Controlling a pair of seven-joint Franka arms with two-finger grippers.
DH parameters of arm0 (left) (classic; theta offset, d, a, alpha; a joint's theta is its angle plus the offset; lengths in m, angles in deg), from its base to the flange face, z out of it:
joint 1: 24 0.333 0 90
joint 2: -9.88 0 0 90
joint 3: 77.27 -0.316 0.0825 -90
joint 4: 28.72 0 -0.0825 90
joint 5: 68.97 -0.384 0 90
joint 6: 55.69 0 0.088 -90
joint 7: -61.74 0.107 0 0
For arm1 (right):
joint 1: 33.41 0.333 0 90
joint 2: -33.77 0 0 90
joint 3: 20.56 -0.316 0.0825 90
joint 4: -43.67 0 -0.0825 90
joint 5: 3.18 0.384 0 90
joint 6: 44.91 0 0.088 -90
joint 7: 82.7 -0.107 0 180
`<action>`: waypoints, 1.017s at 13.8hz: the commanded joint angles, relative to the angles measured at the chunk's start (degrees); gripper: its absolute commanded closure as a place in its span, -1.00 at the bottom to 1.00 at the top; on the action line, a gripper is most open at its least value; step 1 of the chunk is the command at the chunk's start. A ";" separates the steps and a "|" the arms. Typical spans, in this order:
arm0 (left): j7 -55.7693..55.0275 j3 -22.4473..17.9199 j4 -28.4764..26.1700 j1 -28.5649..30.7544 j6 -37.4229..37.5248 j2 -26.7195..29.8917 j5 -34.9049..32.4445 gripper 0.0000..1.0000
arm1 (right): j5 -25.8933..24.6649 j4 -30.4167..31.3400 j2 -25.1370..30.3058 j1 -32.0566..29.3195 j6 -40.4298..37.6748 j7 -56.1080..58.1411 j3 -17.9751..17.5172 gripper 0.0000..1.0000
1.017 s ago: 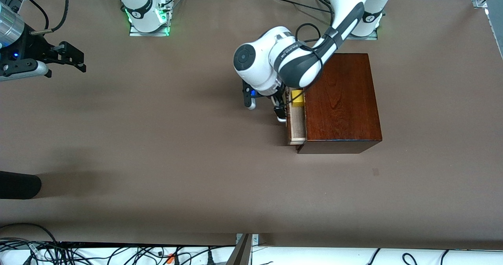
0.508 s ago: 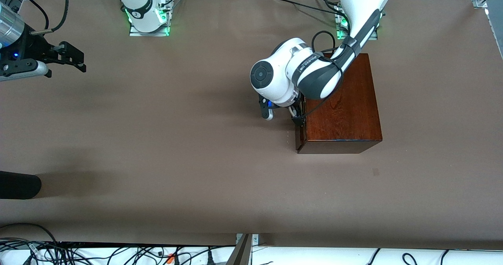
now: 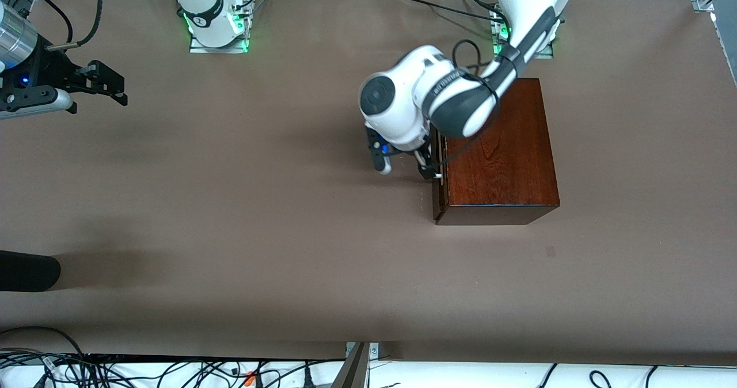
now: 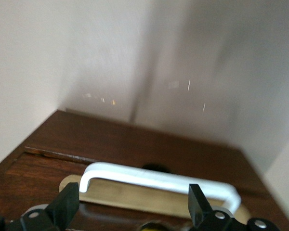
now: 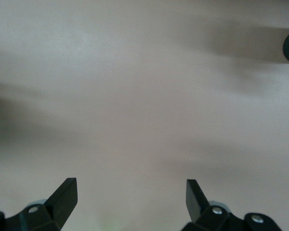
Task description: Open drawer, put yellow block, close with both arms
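Observation:
The dark mahogany box stands near the left arm's base. Its drawer is pushed in, the front flush with the box. In the left wrist view the drawer front fills the lower part, with the white bar handle just ahead of the fingertips. My left gripper is open in front of the drawer, holding nothing. The yellow block is hidden. My right gripper is open and empty over bare table at the right arm's end, where that arm waits.
A dark rounded object juts over the table edge at the right arm's end. Cables and a metal bar run along the edge nearest the front camera. Brown table surface stretches between the box and the right gripper.
The drawer stood partly open with the yellow block showing; the left gripper pushed it shut, hiding the block, then drew back slightly from the front. The right arm stayed still.

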State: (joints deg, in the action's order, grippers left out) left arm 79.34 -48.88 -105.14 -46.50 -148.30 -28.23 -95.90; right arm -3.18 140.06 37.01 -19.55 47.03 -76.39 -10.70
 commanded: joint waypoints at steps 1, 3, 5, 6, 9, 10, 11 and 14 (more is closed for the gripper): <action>-11.67 2.36 4.34 -2.29 0.58 1.80 -0.68 -1.00 | -0.88 -1.47 -0.60 -0.15 -1.15 -1.04 -0.46 -1.00; -23.08 2.73 4.70 -2.11 0.67 5.39 1.52 -1.00 | -0.88 -1.47 -0.60 -0.24 -1.07 -1.04 -0.46 -1.00; -30.84 2.64 4.70 -1.50 1.02 9.26 3.01 -1.00 | -0.88 -1.47 -0.60 -0.24 -1.15 -1.12 -0.46 -1.00; -33.92 2.12 4.61 -0.54 1.37 11.63 4.94 -1.00 | -0.88 -1.47 -0.60 -0.24 -1.15 -1.12 -0.46 -1.00; -37.46 2.37 4.79 7.78 6.11 16.04 11.25 -1.00 | -0.88 -1.47 -0.60 -0.24 -1.15 -1.12 -0.37 -1.00; -37.64 2.37 4.79 11.47 6.12 17.97 14.50 -1.00 | -0.88 -1.47 -0.60 -0.24 -1.15 -1.12 -0.37 -1.00; -37.81 2.37 4.79 14.47 6.21 19.20 16.28 -1.00 | -0.88 -1.47 -0.60 -0.33 -1.15 -1.12 -0.37 -1.00; -40.26 2.37 3.91 22.04 6.65 22.55 17.51 -1.00 | -0.88 -1.47 -0.60 -0.33 -1.15 -1.12 -0.29 -1.00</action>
State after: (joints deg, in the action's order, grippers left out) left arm 42.11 -47.14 -99.38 -28.28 -142.20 -8.50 -80.70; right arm -3.19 139.94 36.76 -19.57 47.00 -76.46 -10.67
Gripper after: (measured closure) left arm 0.000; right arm 0.000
